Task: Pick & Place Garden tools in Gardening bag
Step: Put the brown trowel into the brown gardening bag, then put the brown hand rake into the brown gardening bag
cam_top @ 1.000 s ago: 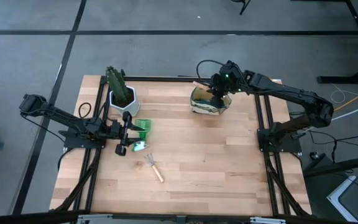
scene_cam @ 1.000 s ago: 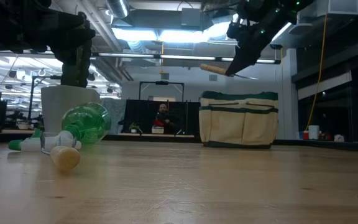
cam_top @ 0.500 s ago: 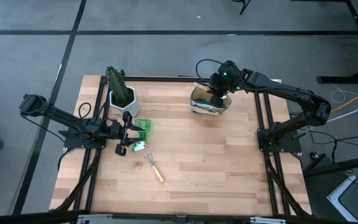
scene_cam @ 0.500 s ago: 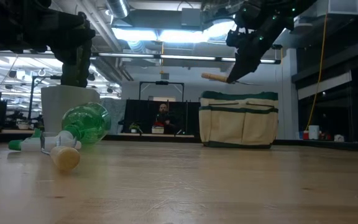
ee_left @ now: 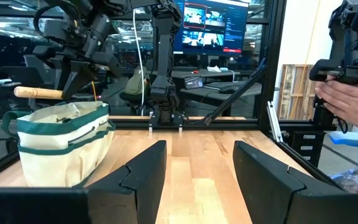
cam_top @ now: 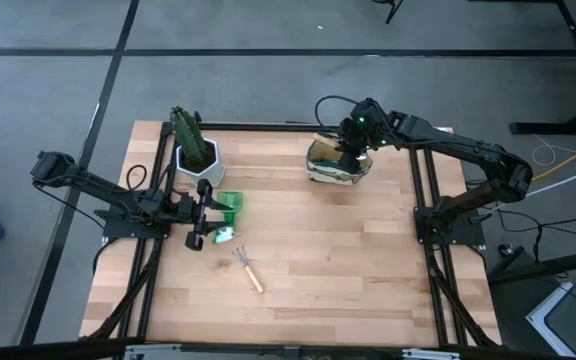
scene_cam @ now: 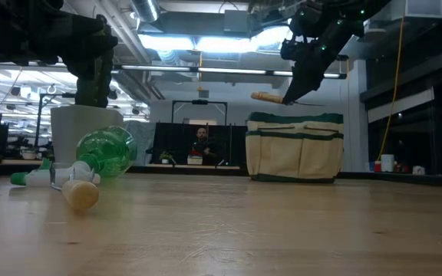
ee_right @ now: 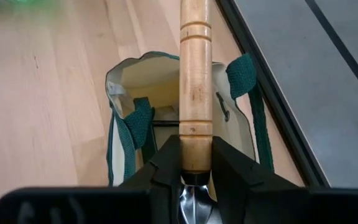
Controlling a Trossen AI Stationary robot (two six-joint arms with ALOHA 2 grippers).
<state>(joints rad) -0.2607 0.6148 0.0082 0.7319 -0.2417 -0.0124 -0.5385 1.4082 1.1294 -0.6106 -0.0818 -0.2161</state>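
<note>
The gardening bag (cam_top: 336, 168), beige with green trim, stands open at the table's far right (scene_cam: 294, 147) (ee_right: 124, 81). My right gripper (cam_top: 348, 148) hangs above it, shut on the trowel, whose wooden handle (scene_cam: 267, 96) sticks out leftward above the bag's rim. The pronged rake (cam_top: 248, 268) lies mid-table. A green spray bottle with a white-and-green head lies by my left gripper (cam_top: 206, 213), which stands open and touches nothing. My right gripper pinches the trowel's wooden handle at its blade end (ee_right: 195, 157) between its two fingers, with the metal neck (ee_right: 189, 198) just behind them. The fingers slant down from above and the handle runs on ahead of them. The trowel is lifted clear above the open bag.
A white pot with a cactus (cam_top: 196, 152) stands at the far left, close behind my left arm. Bare wood (cam_top: 348, 260) fills the table's middle and near right. A person's hand (ee_left: 347, 106) shows beyond the table's edge, and a person (scene_cam: 200, 146) sits in the room behind.
My right gripper has tipped a little and sunk slightly toward the bag; the trowel's handle end now hangs lower and closer to the bag's rim than before.
</note>
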